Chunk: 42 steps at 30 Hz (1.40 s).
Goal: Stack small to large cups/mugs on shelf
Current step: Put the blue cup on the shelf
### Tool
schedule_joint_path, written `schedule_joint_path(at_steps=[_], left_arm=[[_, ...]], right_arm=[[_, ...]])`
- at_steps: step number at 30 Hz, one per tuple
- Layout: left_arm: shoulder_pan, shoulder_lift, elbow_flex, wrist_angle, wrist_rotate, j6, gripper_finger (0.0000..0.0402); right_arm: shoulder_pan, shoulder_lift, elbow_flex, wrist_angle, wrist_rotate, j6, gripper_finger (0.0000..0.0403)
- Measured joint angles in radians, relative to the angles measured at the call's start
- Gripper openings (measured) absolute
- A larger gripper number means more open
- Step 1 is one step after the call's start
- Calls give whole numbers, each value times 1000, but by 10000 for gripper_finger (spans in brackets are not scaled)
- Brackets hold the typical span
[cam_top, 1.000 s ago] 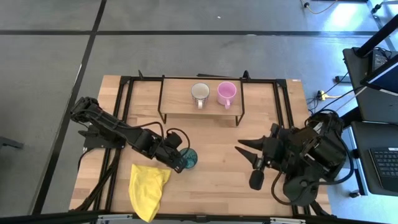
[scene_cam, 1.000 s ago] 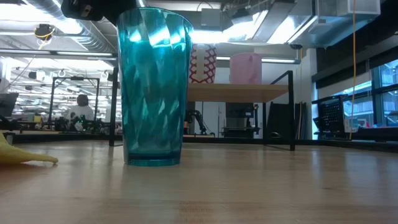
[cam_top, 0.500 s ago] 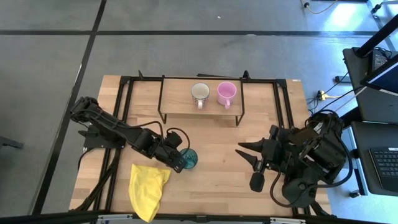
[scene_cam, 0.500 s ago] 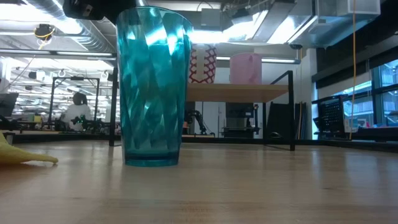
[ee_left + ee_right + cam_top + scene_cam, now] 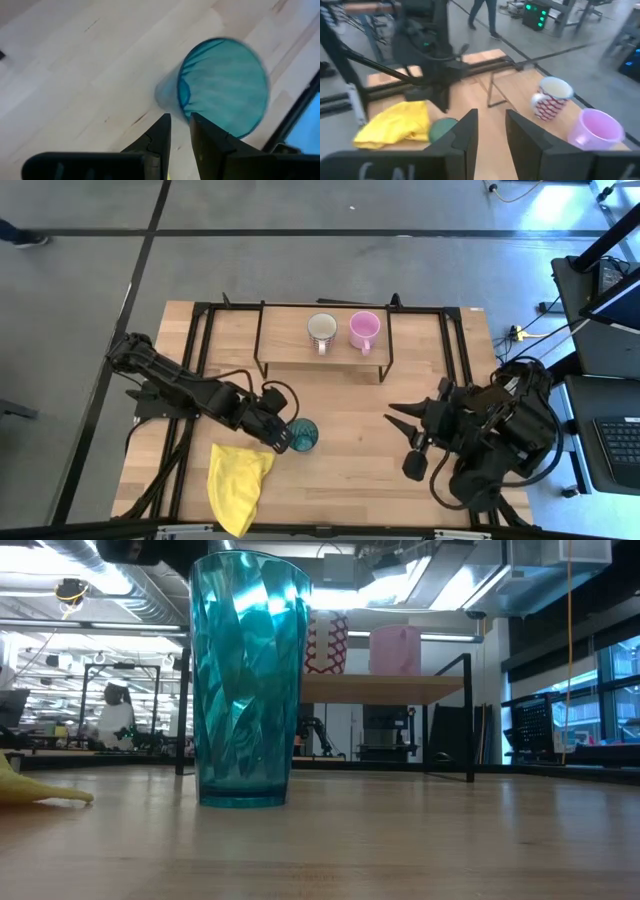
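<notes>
The teal handleless cup point(image 5: 304, 435) stands upright on its base on the table, in front of the shelf; it also shows in the low view point(image 5: 245, 680). My left gripper point(image 5: 285, 437) is just left of it at rim height. Its fingers are a narrow gap apart, and their tips point(image 5: 180, 117) stop short of the cup's rim point(image 5: 183, 97). The white patterned mug point(image 5: 321, 329) and the pink mug point(image 5: 363, 330) stand side by side on the shelf point(image 5: 290, 345). My right gripper point(image 5: 398, 418) waits at the table's right, slightly open and empty.
A yellow cloth point(image 5: 238, 480) lies crumpled near the table's front left, close to my left arm. The shelf's black wire legs point(image 5: 468, 720) stand at its left and right ends. Bare tabletop lies between the cup and my right gripper. A person point(image 5: 112, 720) sits far behind the table.
My left gripper has risen a little beside the teal cup. The cup stays upright where it stood.
</notes>
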Motion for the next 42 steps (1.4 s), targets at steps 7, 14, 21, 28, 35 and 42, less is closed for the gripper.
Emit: schedule_joint_path(at_steps=[7,14,21,28,35,42], left_arm=[[23,-2,-18,-6,-4,4,67],[27,-2,-18,-4,-1,5,67],[30,-2,-18,-3,1,9,67],[31,-2,-18,3,24,46,67],[28,-2,-18,6,25,71,67],[28,-2,-18,6,25,74,67]], right_arm=[[49,-2,-12,-22,124,-219,92],[57,5,-53,164,15,-199,81],[42,-46,-379,393,-131,-161,84],[84,-288,-956,1368,-218,-470,80],[-57,-453,-1486,2400,-715,-850,84],[-242,-692,-1703,2323,-950,-839,77]])
